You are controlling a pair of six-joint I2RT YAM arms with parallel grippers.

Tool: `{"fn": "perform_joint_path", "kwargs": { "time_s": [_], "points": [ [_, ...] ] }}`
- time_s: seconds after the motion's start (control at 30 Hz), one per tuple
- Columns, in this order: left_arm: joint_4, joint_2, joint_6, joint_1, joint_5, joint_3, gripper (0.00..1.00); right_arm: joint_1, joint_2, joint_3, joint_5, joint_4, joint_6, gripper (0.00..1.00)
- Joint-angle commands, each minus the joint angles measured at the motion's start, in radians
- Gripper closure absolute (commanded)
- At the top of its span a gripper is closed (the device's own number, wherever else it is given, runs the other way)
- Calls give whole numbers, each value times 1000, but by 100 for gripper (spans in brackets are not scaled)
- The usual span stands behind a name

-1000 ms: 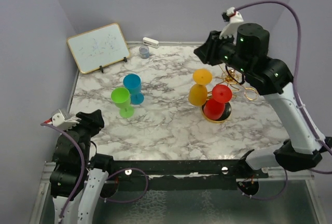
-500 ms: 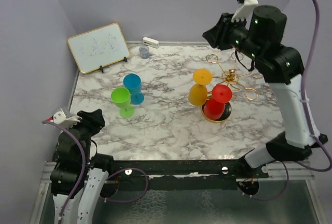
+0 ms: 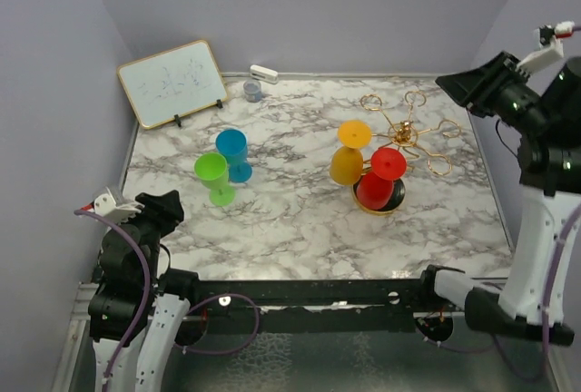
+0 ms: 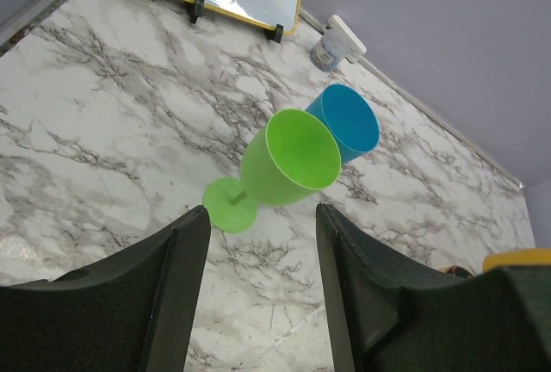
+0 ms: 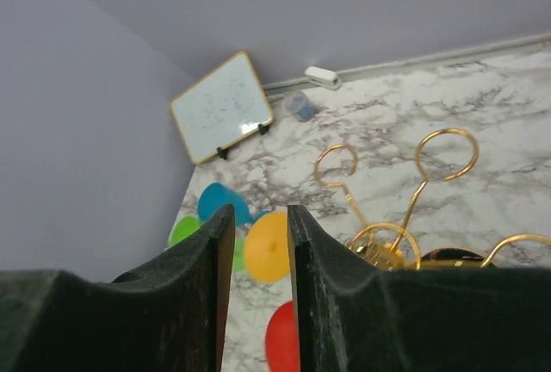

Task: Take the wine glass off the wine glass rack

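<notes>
**Stock on the table: two glasses on the rack, both grippers empty**

1. Wine glass rack (image 3: 405, 133): you will find it right of centre on the marble table (image 3: 300, 220). It is gold wire, with looped arms spreading from a central post. Its round black base shows below the red glass.
2. Orange wine glass (image 3: 348, 163): it is at the rack's left side, foot disc uppermost and bowl downward. It sits just beside the red glass, on that glass's left.
3. Red wine glass (image 3: 379, 181): it is at the rack's near side and also has its foot uppermost. Its bowl lies over the black base.
4. Green wine glass (image 4: 288, 161): it stands on its foot on the table, left of centre and well apart from the rack, with the bowl open upward.
5. Blue wine glass (image 4: 346, 120): it is just behind the green one. You cannot tell from these views whether the two touch.
6. Whiteboard (image 3: 172, 83): it has a yellow frame and is propped at the far left corner.
7. Small grey cup (image 3: 252, 91) and white block (image 3: 263, 73): both are at the far edge, right of the whiteboard.
8. Right gripper (image 5: 259, 226): it is raised high at the right edge of the table, beyond the rack and clear of it. Your wrist view looks down over the gold loops. The jaws stand a narrow gap apart with nothing between them.
9. Left gripper (image 4: 263, 243): it is raised well above the table at the near left corner and faces the green glass. The jaws stand wide apart and hold nothing.
</notes>
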Motion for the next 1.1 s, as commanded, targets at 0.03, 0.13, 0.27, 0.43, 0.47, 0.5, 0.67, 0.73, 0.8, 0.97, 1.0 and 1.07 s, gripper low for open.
{"fn": "perform_joint_path", "kwargs": {
  "time_s": [0.03,0.13,0.27,0.43,0.47,0.5,0.67,0.73,0.8,0.97,1.0,1.07],
  "points": [
    [26,-8,17,-3,15,-6,45,6,-305,-178,-175,47,87,67],
    [27,-8,17,-7,14,-7,45,6,-390,-248,-260,-22,86,65],
    [27,-13,18,-12,13,-7,45,29,-501,-431,-319,-53,116,60],
    [26,-17,17,-13,13,-7,45,31,-629,-617,-288,-56,166,57],
    [27,-18,17,-15,13,-7,45,31,-650,-654,-286,-39,184,57],
    [26,-18,17,-15,12,-7,45,31,-665,-680,-273,-34,195,57],
    [26,-15,17,-17,11,-7,46,31,-695,-733,-166,-54,188,57],
    [27,-15,18,-17,11,-7,46,31,-698,-734,-106,-68,179,57],
    [27,-13,16,-17,11,-8,46,31,-698,-741,-55,-70,170,57],
    [25,-12,18,-17,11,-6,46,31,-690,-774,11,-41,162,57],
    [25,-12,17,-17,11,-6,46,31,-686,-778,10,-28,162,57],
    [25,-10,17,-17,11,-6,46,31,-676,-782,5,-2,160,57]
  ]
}}
